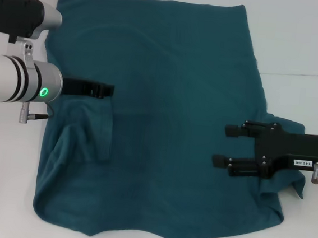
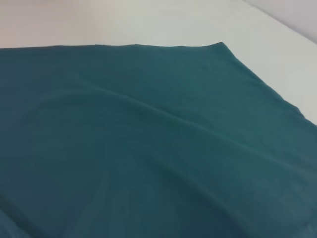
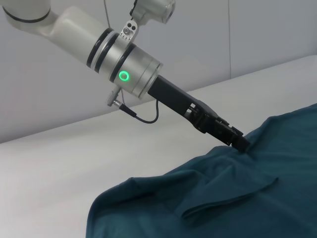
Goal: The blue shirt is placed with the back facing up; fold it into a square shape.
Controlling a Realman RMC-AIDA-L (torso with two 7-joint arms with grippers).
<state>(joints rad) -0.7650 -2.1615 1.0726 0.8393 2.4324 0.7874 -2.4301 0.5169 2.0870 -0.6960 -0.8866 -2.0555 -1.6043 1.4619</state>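
Observation:
The blue shirt [image 1: 172, 98] lies spread on the white table, plain side up, and fills the left wrist view [image 2: 148, 148]. My left gripper [image 1: 110, 90] is over the shirt's left part, partly open and holding no cloth. The left sleeve flap [image 1: 90, 129] is folded inward beside it. The right wrist view shows the left gripper [image 3: 241, 144] with the shirt [image 3: 237, 198] below its tip. My right gripper [image 1: 224, 146] is open and empty over the shirt's right side. The right sleeve [image 1: 287, 190] lies bunched under that arm.
The white table [image 1: 301, 42] shows bare at the far right and along the left edge [image 1: 2, 166]. The shirt's near hem [image 1: 136, 235] lies close to the front edge of the view. A pale wall [image 3: 198, 29] stands behind the table.

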